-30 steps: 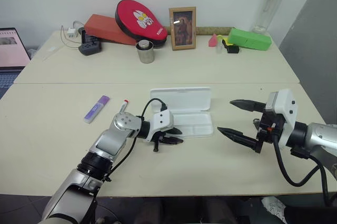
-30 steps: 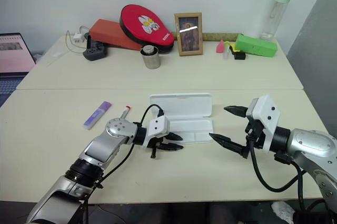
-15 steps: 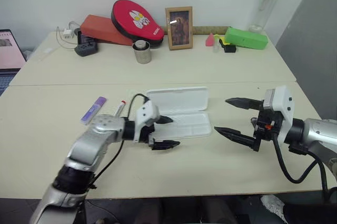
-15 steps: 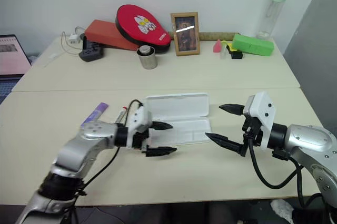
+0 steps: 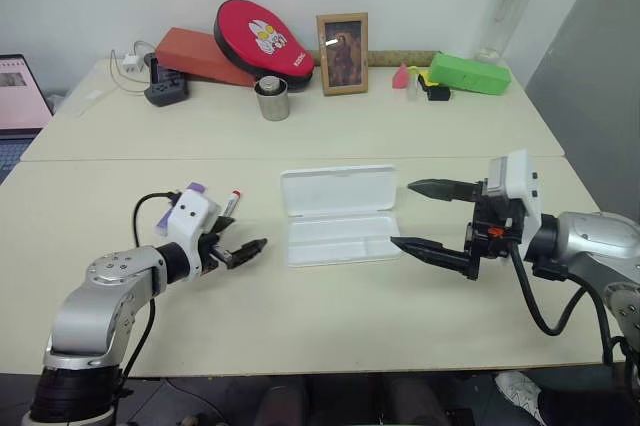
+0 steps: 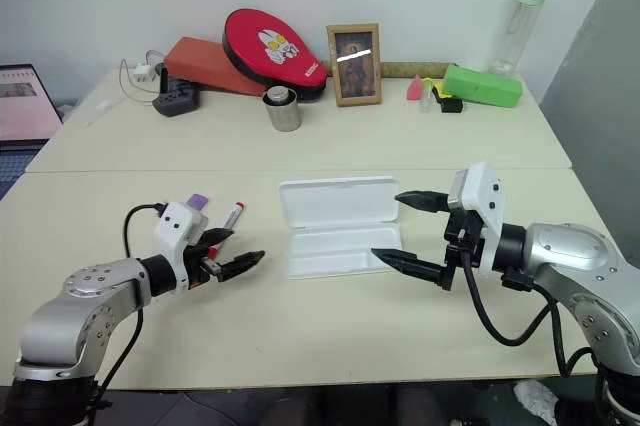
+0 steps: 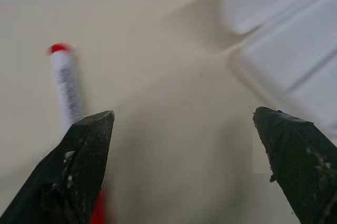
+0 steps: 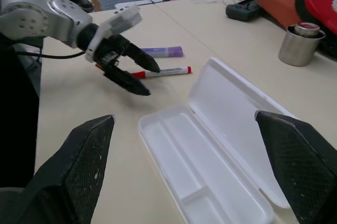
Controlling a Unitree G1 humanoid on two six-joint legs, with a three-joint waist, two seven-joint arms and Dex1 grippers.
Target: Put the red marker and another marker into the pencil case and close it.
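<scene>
Head view: pencil case (image 5: pixel 339 214) lies open mid-table, lid flat on the far side of the tray, tray compartments bare. Left gripper (image 5: pixel 243 248) sits to the case's left, well apart from it, jaws spread wide, nothing between them. Red marker (image 5: pixel 231 203) lies on the table left of the case, just beside and beyond the left gripper's fingers, red cap end pointing toward the robot. Purple highlighter (image 6: pixel 198 202) is further left of the case than the red marker, mostly hidden behind the gripper's white housing. Right gripper (image 5: pixel 422 217) hovers at the case's right end, jaws wide, one finger level with the lid, the other by the tray's near right corner; can't tell if that tip touches the tray. Nothing held.

Left wrist view: fingers (image 7: pixel 79 176) stand wide apart, bare table between them. Red marker (image 7: pixel 66 87) lies just beyond one fingertip, partly covered by it. A corner of the pencil case (image 7: pixel 295 56) shows on the other side, lid and tray edges both visible.

Right wrist view: fingers (image 8: pixel 79 166) spread wide and empty, the open pencil case (image 8: pixel 210 145) between and ahead of them, tray nearer, lid behind. Past the case's far end, the left gripper (image 8: pixel 138 75) hangs open over the red marker (image 8: pixel 163 71); the purple highlighter (image 8: pixel 162 51) lies just beyond that marker, roughly parallel to it.
</scene>
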